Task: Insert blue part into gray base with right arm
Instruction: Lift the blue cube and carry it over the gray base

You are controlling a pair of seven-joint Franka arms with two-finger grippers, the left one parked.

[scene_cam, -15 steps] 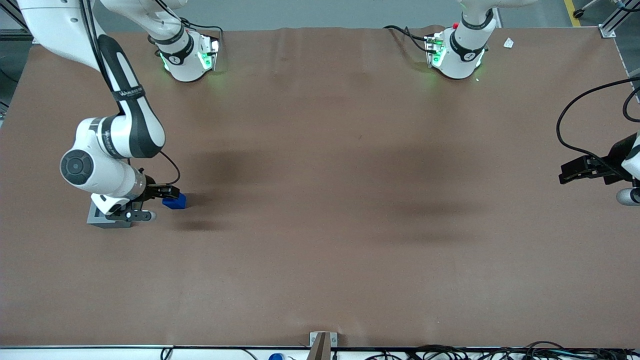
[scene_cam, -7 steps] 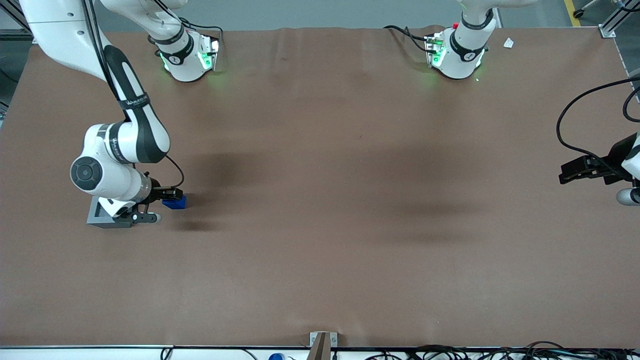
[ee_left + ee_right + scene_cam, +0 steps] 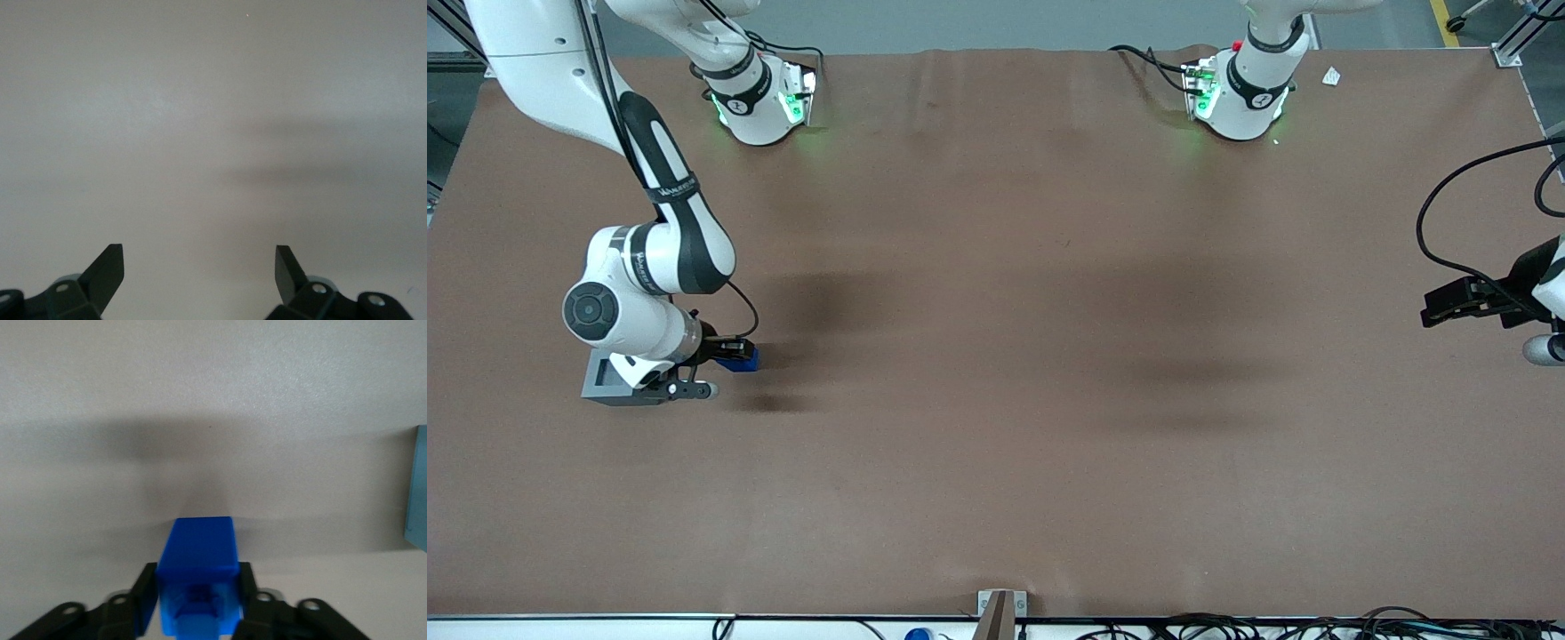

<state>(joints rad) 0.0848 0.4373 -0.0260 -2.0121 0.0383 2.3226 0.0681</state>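
One gripper (image 3: pixel 193 613) clamps the blue part (image 3: pixel 198 550) over the brown table (image 3: pixel 1049 356) beside the gray base (image 3: pixel 605 380).

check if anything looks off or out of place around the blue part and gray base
Nothing stands out. The gripper has its jaws closed on the blue part, gripped squarely, just beside the gray base, which sits flat on the brown table. No spill or damage shows; the base's socket is largely hidden by the right arm.
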